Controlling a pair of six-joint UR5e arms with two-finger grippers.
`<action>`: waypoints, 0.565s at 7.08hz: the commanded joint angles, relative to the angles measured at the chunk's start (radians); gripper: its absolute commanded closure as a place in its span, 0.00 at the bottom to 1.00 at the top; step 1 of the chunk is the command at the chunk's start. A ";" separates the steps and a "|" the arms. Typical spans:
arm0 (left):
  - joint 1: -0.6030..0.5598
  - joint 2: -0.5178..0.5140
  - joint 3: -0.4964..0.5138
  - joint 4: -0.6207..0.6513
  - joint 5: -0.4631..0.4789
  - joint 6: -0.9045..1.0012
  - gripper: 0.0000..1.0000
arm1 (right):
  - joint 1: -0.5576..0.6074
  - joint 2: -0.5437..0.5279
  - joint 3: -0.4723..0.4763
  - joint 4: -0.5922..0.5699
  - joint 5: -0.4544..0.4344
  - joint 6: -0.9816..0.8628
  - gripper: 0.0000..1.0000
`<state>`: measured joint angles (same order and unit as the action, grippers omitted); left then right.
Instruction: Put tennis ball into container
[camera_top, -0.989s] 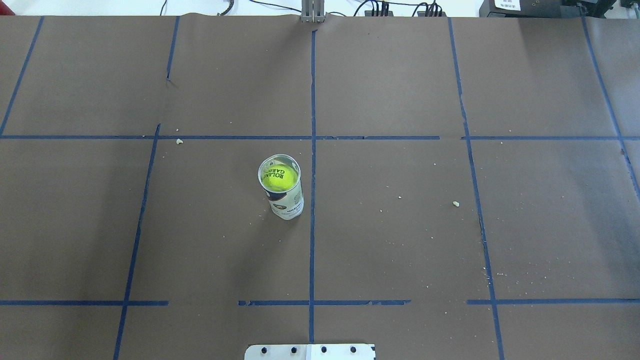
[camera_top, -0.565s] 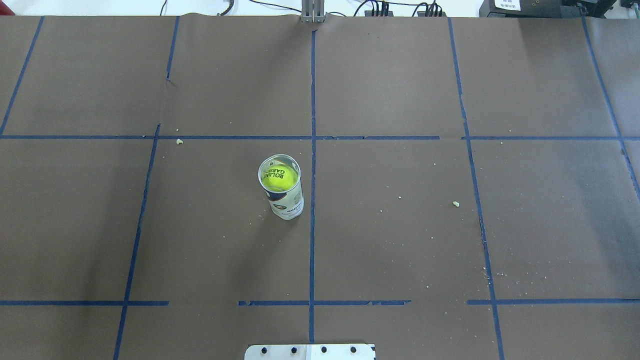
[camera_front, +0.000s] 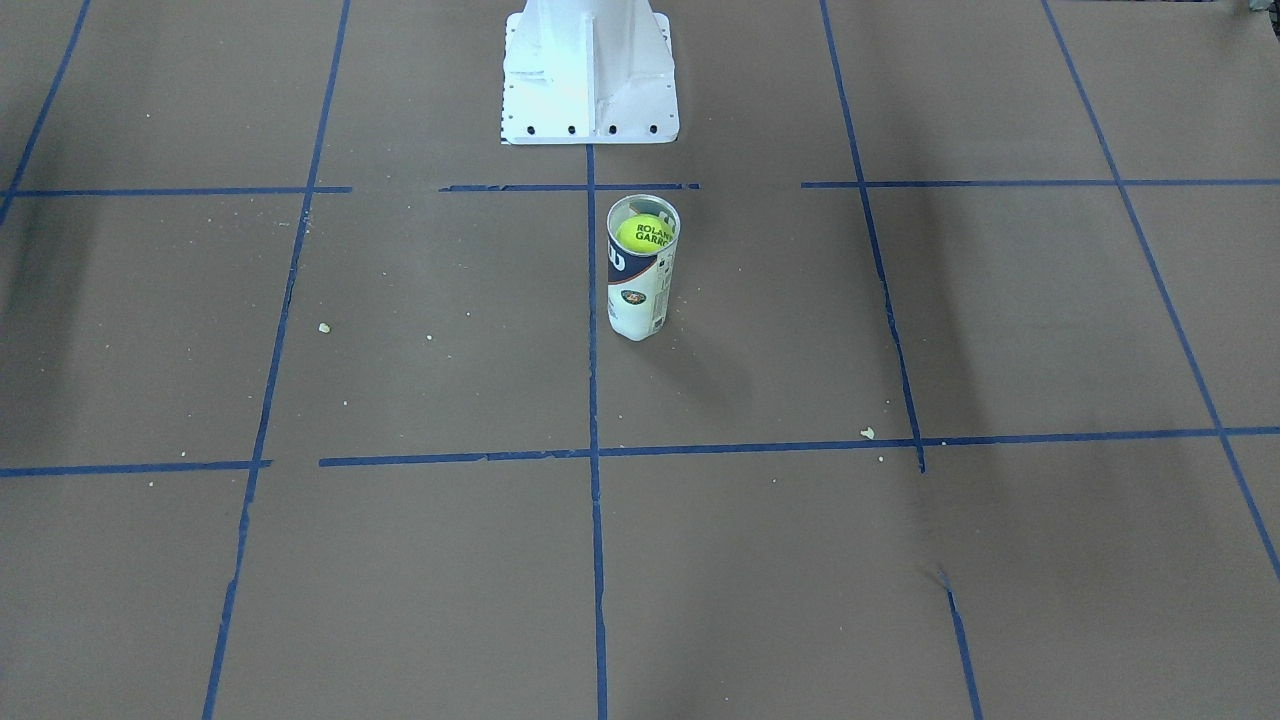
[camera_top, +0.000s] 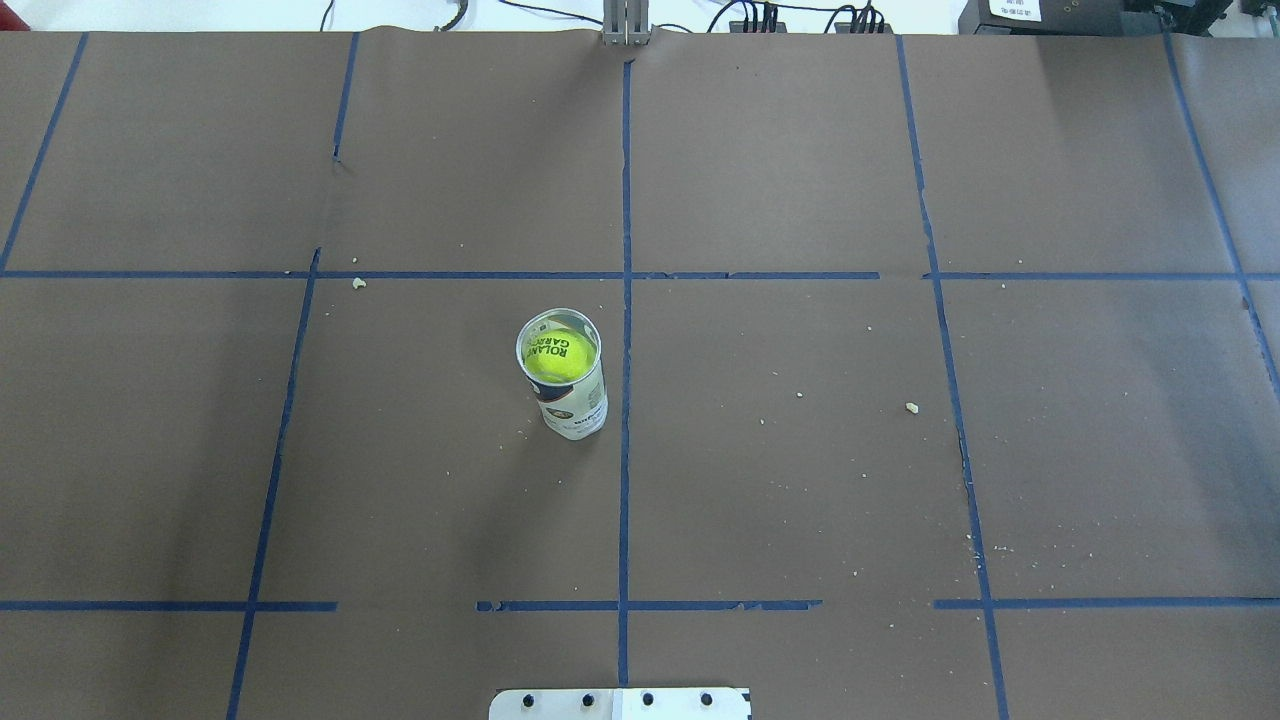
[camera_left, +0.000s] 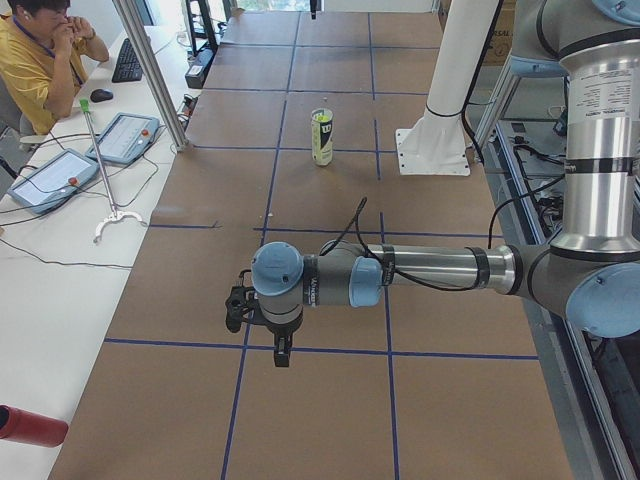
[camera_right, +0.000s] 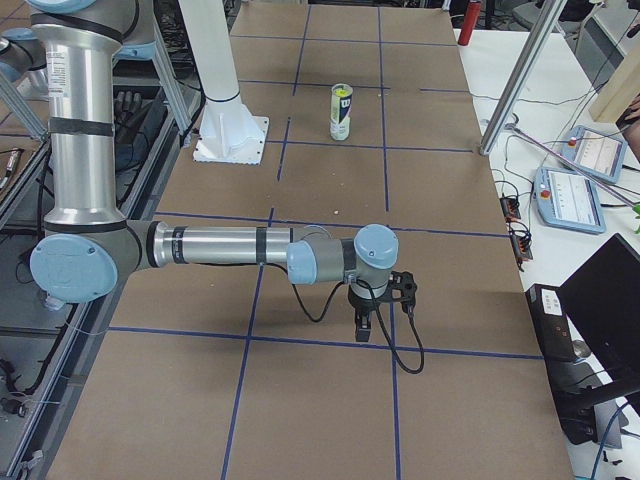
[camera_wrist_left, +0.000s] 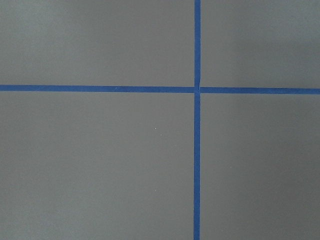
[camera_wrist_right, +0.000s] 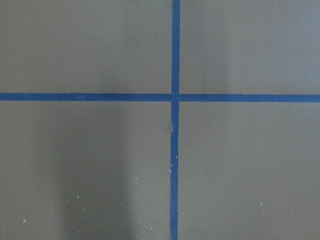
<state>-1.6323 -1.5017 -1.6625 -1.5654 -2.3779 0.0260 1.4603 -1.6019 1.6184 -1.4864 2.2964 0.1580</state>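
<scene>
L arm (camera_left: 430, 268) sticks out flat and low, elbow bent. L gripper (camera_left: 283, 351) points straight down. R arm (camera_right: 225, 245) does the same, R gripper (camera_right: 362, 327) down too. Can't tell if they're open or closed.

Clear plastic cylindrical tube (camera_top: 572, 400), white-and-navy label, stands upright; yellow-green fuzzy tennis ball (camera_top: 560, 357) sits inside, near open top.

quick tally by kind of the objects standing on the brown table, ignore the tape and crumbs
tennis ball: 1 (inside the tube)
container: 1 (clear tube, upright)
white metal base: 1
total: 3
</scene>
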 joint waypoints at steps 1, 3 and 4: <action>0.000 -0.002 -0.005 -0.002 0.031 0.014 0.00 | 0.000 0.000 0.000 0.000 0.000 0.000 0.00; 0.002 -0.002 0.001 0.008 0.046 0.028 0.00 | 0.000 0.000 0.000 0.000 0.000 0.000 0.00; 0.002 0.000 -0.002 0.011 0.040 0.026 0.00 | 0.000 0.000 0.000 0.000 0.000 0.000 0.00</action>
<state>-1.6309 -1.5030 -1.6643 -1.5579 -2.3361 0.0512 1.4603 -1.6015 1.6184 -1.4864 2.2964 0.1580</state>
